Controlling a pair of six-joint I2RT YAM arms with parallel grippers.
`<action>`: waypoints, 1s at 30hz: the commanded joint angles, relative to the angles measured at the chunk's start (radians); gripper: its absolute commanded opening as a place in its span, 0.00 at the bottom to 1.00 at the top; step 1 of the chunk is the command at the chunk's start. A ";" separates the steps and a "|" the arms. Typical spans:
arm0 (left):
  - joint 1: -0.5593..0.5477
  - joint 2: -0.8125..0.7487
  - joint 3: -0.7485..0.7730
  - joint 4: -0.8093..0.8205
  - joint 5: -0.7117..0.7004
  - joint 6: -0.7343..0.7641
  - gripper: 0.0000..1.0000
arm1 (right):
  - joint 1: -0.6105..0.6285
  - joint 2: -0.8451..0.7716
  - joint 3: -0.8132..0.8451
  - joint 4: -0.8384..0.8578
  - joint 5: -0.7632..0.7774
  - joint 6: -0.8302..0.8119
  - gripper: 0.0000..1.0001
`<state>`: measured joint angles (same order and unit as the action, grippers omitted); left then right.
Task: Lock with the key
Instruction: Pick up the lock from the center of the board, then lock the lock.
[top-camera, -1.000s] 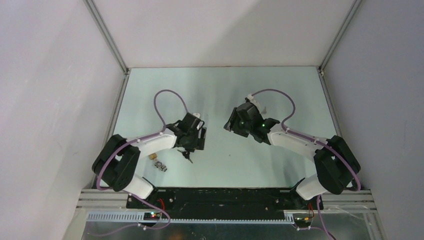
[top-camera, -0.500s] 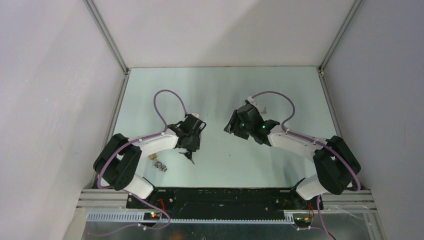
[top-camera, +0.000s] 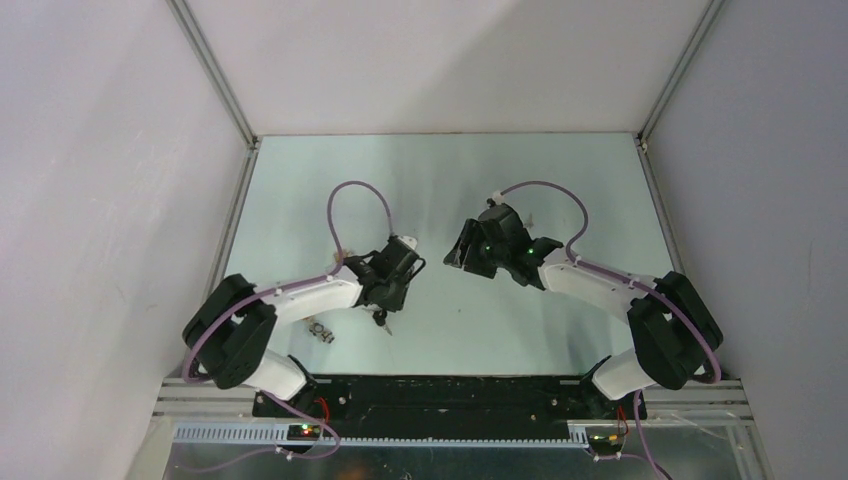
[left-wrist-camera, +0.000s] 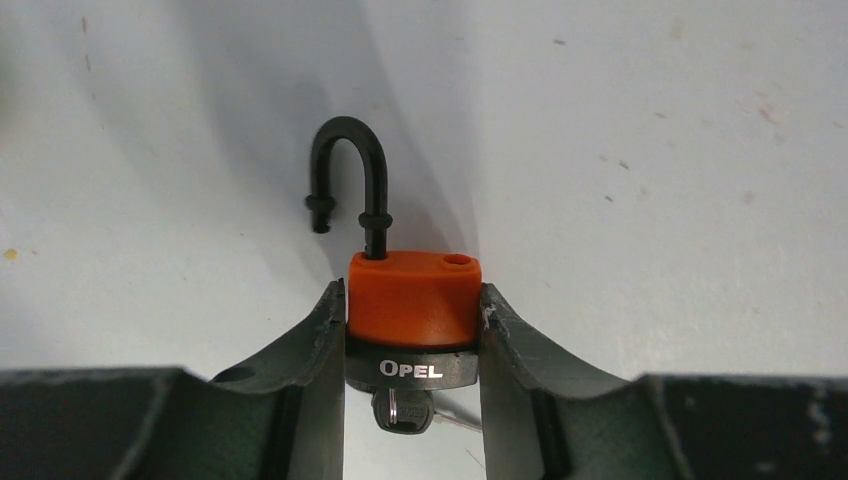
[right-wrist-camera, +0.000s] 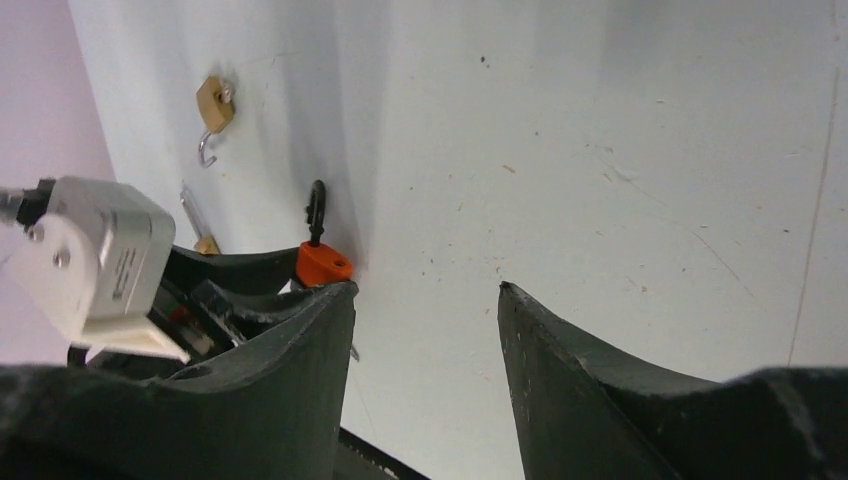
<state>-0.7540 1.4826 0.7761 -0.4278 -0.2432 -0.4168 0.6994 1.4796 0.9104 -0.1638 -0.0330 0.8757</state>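
Looking from the left wrist, we see the left gripper (left-wrist-camera: 412, 292) with its two dark fingers (left-wrist-camera: 318, 330) pressed on the two sides of the orange padlock (left-wrist-camera: 415, 285). The fingers are partly closed, just as wide as the lock, and they touch its orange body on both sides. The black hook (left-wrist-camera: 377, 180) on top of the lock is popped up and swung open, so its loose end hangs free beside the body. A black band with white letters (left-wrist-camera: 412, 368) wraps the bottom of the lock. A small silver key (left-wrist-camera: 400, 412) sticks out below it, toward the camera. We cannot tell if the lock rests on the table (left-wrist-camera: 650, 150) or sits just above it. From the top view, the left gripper (top-camera: 383, 305) is low, near the front left part of the table, with the lock under its tip. The right gripper (top-camera: 452, 255) is off to the right of it, well apart. In the right wrist view, the right gripper (right-wrist-camera: 425, 290) has its fingers spread wide with only bare table between them, so it holds nothing. That view also shows the orange lock (right-wrist-camera: 322, 265) past its left finger, and a little brass padlock (right-wrist-camera: 213, 103) lying farther away with its own hook open.
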 joint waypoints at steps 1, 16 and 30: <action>-0.050 -0.094 0.067 0.003 -0.063 0.098 0.00 | -0.009 -0.038 -0.002 0.032 -0.103 -0.042 0.59; -0.109 -0.380 0.037 0.075 0.221 0.323 0.00 | 0.020 -0.041 -0.002 0.153 -0.259 -0.054 0.53; -0.108 -0.582 0.135 0.025 0.643 0.462 0.00 | -0.070 -0.383 -0.104 0.371 -0.738 -0.614 0.56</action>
<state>-0.8600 0.9459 0.8253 -0.4248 0.2382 -0.0128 0.6395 1.1744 0.8291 0.0902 -0.5816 0.4454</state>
